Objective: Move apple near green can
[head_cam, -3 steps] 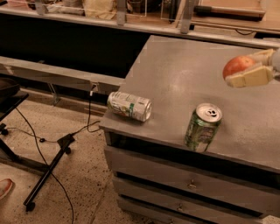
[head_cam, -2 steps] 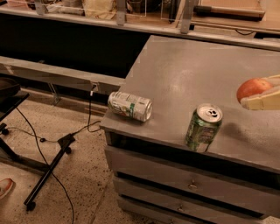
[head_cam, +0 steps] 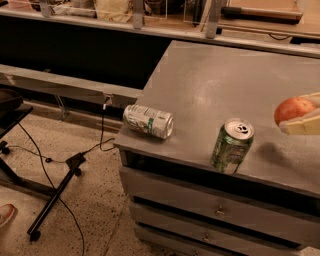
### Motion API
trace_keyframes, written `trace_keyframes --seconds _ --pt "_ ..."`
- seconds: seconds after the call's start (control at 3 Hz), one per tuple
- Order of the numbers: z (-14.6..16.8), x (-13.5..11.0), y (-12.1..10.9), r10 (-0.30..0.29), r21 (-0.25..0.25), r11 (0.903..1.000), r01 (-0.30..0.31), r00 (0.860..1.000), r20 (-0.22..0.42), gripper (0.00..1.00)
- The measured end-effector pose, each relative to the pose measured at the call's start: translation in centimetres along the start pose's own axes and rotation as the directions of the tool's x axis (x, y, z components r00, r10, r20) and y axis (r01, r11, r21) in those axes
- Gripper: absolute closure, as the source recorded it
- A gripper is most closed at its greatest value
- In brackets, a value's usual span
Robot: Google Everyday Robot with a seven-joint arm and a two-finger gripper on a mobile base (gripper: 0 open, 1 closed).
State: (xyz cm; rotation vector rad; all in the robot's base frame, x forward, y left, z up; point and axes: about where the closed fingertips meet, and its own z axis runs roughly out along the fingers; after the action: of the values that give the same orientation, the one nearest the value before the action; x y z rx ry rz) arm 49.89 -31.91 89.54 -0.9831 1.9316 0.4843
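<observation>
The apple (head_cam: 294, 109), round and orange-red, is held between the pale fingers (head_cam: 303, 126) of my gripper (head_cam: 304, 113) at the right edge of the camera view, above the grey cabinet top (head_cam: 210, 85). The gripper is shut on it. The green can (head_cam: 231, 145) stands upright near the front edge of the top, to the left of and below the apple, apart from it. Most of the gripper is cut off by the frame edge.
A mostly white can with green marks (head_cam: 148, 121) lies on its side at the front left corner of the top. Drawers (head_cam: 215, 210) are below. A black stand and cables (head_cam: 55, 185) lie on the floor at left. A cluttered shelf (head_cam: 150, 15) runs behind.
The gripper with the apple has moved down and slightly right, closer to the cabinet top. Both cans have stayed in place.
</observation>
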Motion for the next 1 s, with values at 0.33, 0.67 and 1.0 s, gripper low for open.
trace_keyframes --seconds 0.33,0.67,1.0 --pt "-2.3 1.9 3.4 -0.079 -0.014 0.9968 0.078 0.996 -0.047 1.00" --pt "-4.3 3.1 6.4 -0.125 -0.035 0.9919 0.122 0.989 -0.079 1.00" --pt "-4.6 3.3 6.7 -0.131 -0.036 0.9911 0.128 0.988 -0.083 1.00"
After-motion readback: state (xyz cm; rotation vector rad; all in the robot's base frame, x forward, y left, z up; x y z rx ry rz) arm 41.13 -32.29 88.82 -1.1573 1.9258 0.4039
